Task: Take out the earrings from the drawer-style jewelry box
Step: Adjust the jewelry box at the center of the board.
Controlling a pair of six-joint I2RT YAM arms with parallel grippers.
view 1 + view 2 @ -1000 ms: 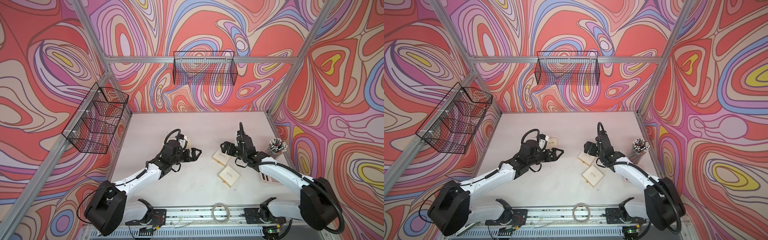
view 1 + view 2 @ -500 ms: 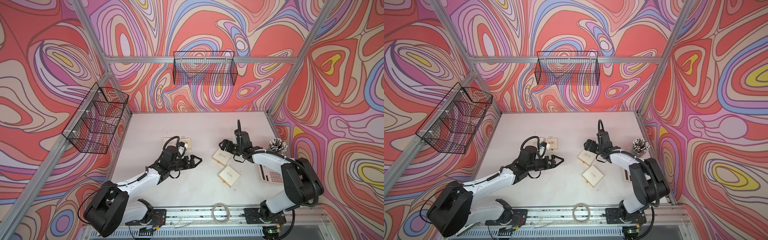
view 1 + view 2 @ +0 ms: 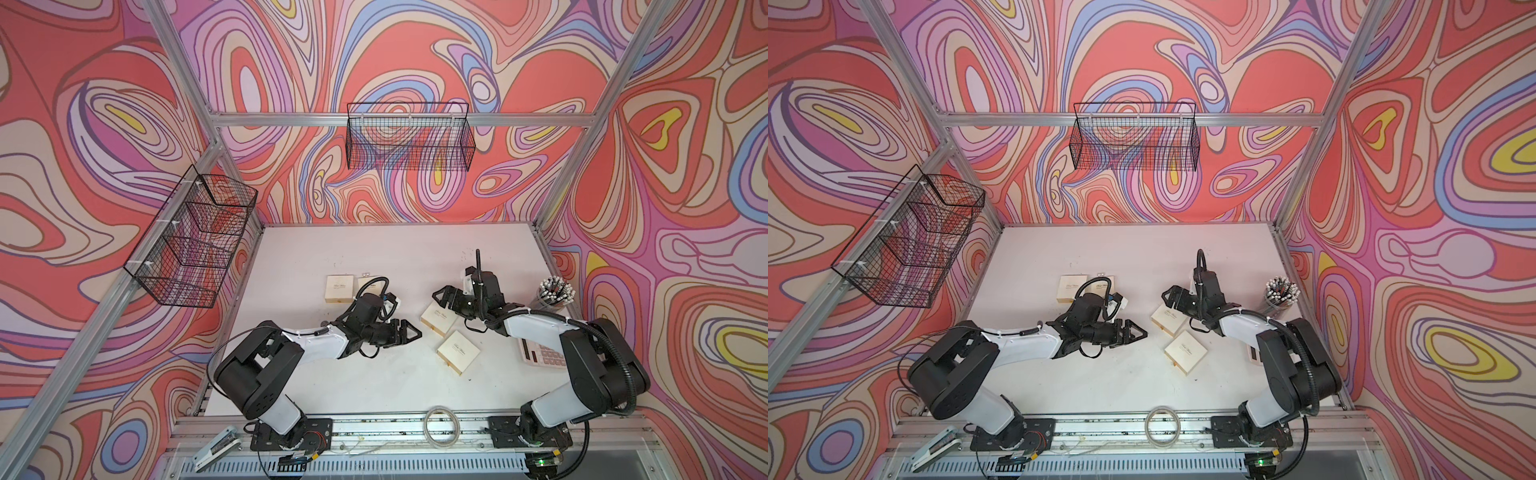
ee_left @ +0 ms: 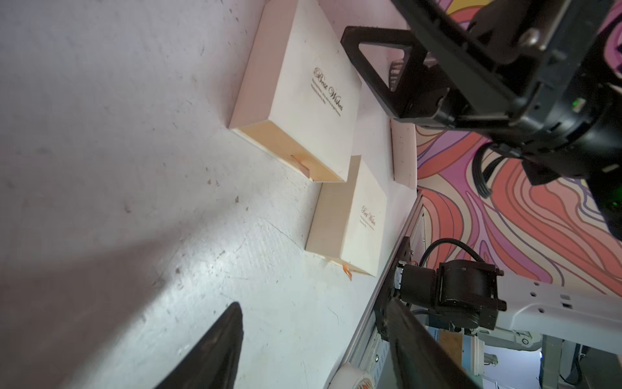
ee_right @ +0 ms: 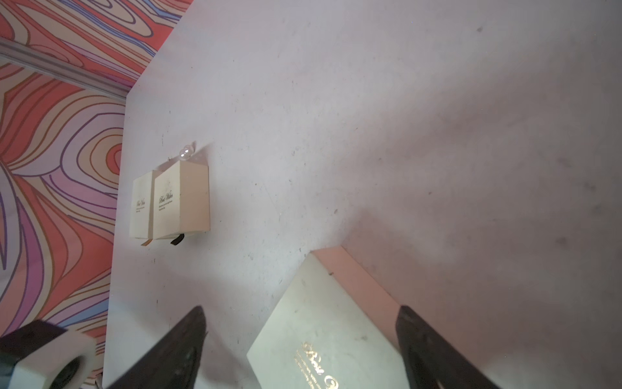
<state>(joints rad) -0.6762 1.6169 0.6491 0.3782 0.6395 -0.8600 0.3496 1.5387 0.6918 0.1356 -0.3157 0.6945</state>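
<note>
Several cream drawer-style jewelry boxes lie on the white table. Two sit side by side at the left (image 3: 340, 289), and two more are at the right, one farther back (image 3: 439, 319) and one nearer the front (image 3: 458, 357). Their drawers look pushed in, with small pull tabs (image 4: 299, 163) showing. A pair of tiny pearly earrings (image 5: 186, 152) lies on the table behind the left pair (image 3: 365, 274). My left gripper (image 3: 409, 332) (image 4: 314, 304) is open and holds nothing, just left of the right-hand boxes. My right gripper (image 3: 438, 296) (image 5: 301, 309) hangs open over the farther right box (image 5: 336, 336).
A cup of black white-tipped sticks (image 3: 555, 291) and a calculator (image 3: 540, 353) stand at the right edge. Wire baskets hang on the left wall (image 3: 191, 241) and the back wall (image 3: 409, 137). A tape ring (image 3: 442, 419) and a stapler (image 3: 216, 449) lie on the front rail.
My left gripper has moved right and toward the front, away from the left boxes, and its jaws have narrowed. My right arm has folded back while its gripper stayed over the box.
</note>
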